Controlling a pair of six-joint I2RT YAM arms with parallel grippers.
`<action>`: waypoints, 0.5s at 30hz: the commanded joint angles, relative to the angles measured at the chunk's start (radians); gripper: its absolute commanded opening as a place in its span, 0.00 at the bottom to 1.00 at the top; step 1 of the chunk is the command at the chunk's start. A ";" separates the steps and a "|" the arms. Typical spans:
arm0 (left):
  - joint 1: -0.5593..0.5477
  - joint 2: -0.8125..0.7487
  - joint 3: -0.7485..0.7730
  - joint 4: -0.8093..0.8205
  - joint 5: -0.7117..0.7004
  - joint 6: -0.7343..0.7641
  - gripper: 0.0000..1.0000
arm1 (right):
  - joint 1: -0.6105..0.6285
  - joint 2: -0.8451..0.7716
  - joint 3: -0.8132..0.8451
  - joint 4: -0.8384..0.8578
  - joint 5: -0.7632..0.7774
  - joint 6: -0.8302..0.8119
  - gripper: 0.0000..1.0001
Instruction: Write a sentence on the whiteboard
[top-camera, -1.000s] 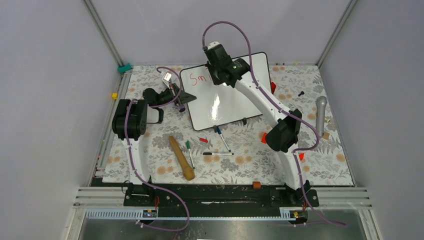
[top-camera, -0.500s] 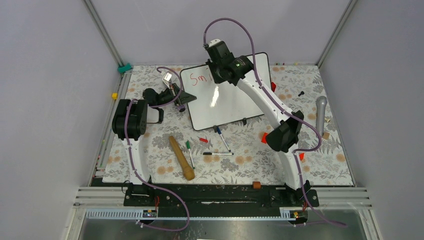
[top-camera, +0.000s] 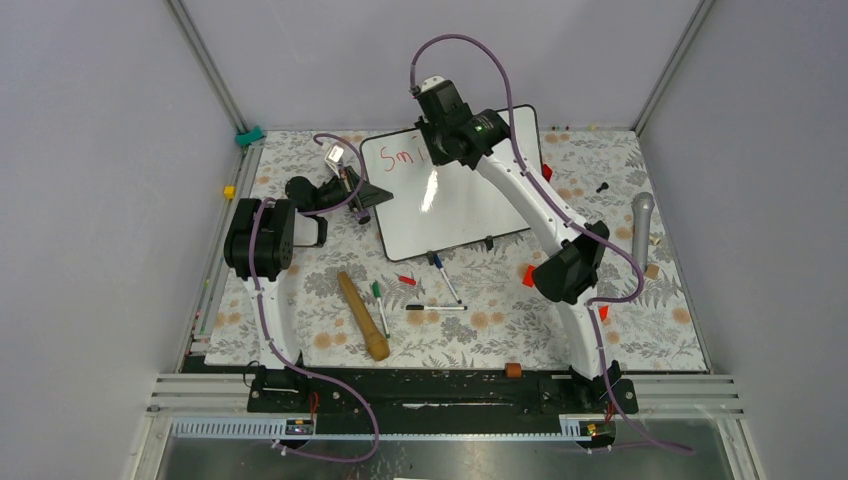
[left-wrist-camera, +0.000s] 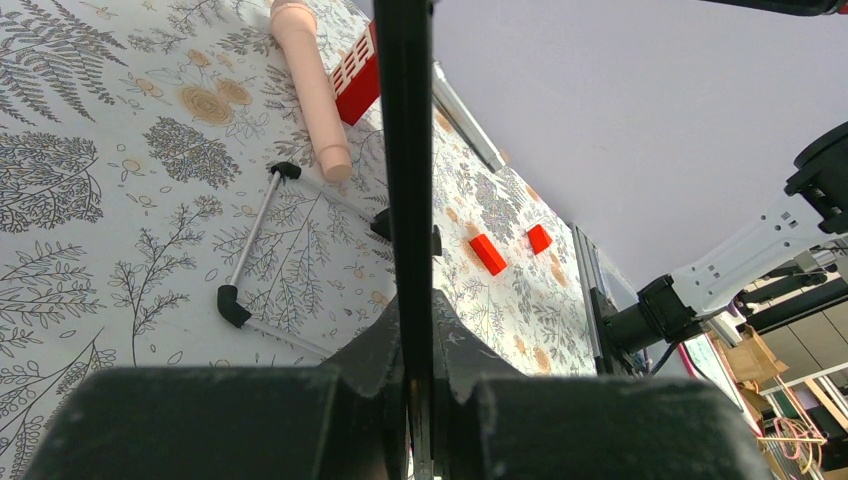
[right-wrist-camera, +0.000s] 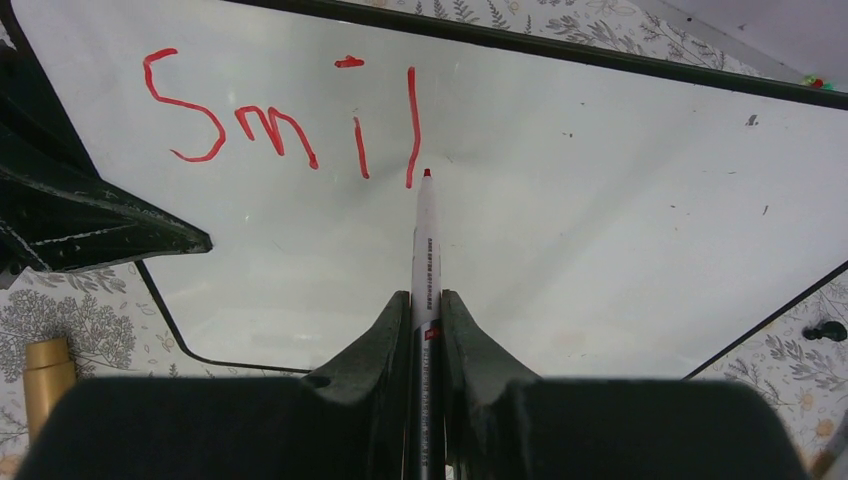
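Note:
The whiteboard (top-camera: 455, 205) lies tilted at the table's far middle. The sentence (right-wrist-camera: 290, 120) reads "Smil" in red near the board's top left; part of it shows in the top view (top-camera: 398, 157). My right gripper (right-wrist-camera: 427, 296) is shut on a white red-tipped marker (right-wrist-camera: 426, 240), whose tip is at the lower end of the "l" stroke. In the top view the right gripper (top-camera: 441, 142) hangs over the board's far edge. My left gripper (left-wrist-camera: 418, 300) is shut on the whiteboard's thin black frame (left-wrist-camera: 404, 150) at the board's left edge (top-camera: 372, 196).
A wooden rolling pin (top-camera: 362, 315), a green marker (top-camera: 379, 300), a blue marker (top-camera: 445, 277), a black marker (top-camera: 436, 307) and a red cap (top-camera: 406, 279) lie in front of the board. A grey microphone (top-camera: 641, 225) and red blocks (top-camera: 527, 275) are on the right.
My right gripper has shifted a little toward the far right over the board with the marker. A red stroke after "Sm" is now uncovered in the top view. The left arm is still.

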 joint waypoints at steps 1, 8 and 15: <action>-0.013 -0.024 -0.022 0.035 0.084 0.063 0.00 | -0.023 -0.013 0.056 -0.002 0.025 -0.016 0.00; -0.013 -0.022 -0.021 0.035 0.086 0.061 0.00 | -0.035 0.013 0.081 0.000 0.021 -0.016 0.00; -0.013 -0.022 -0.022 0.035 0.086 0.061 0.00 | -0.038 0.032 0.080 0.004 0.006 -0.006 0.00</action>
